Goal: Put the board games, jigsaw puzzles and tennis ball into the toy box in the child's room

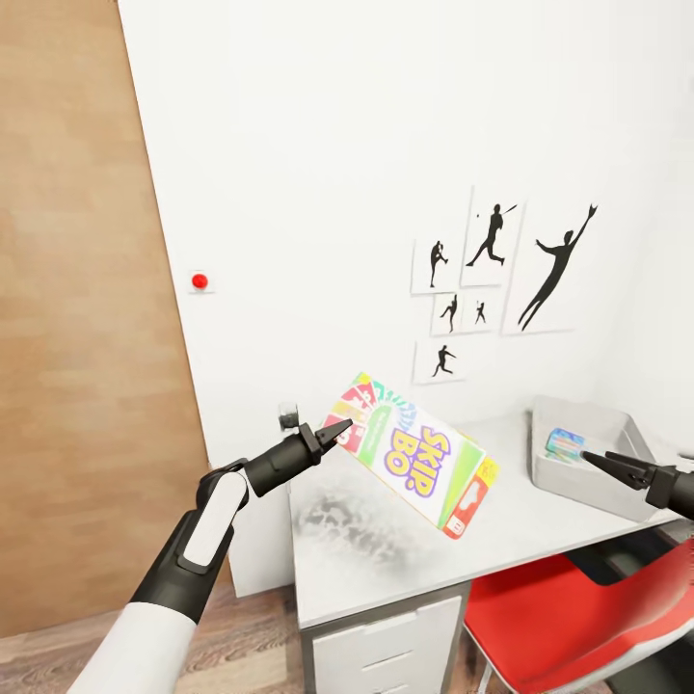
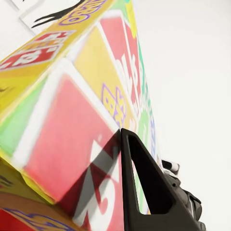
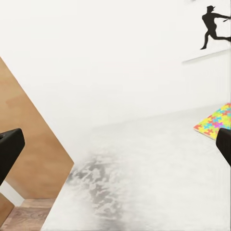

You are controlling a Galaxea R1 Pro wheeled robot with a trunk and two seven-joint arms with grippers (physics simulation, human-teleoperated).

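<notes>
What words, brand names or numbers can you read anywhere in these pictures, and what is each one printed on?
"SKIP BO": purple-outlined yellow letters on the flat red, green and yellow cardboard game box, held tilted above the light grey desk top by the left claw.
Small blue box in the light grey bin: print too small to read.
Red box panels in the left wrist view: large white figures, cropped and unreadable.
Wall prints: silhouettes, no text.

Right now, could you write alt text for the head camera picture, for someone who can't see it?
The robot's left gripper holds a tilted Skip-Bo game box above a light grey desk. To the right, a grey toy box with a small blue box inside, the right gripper nearby; baseball silhouette prints hang on the wall.
</notes>
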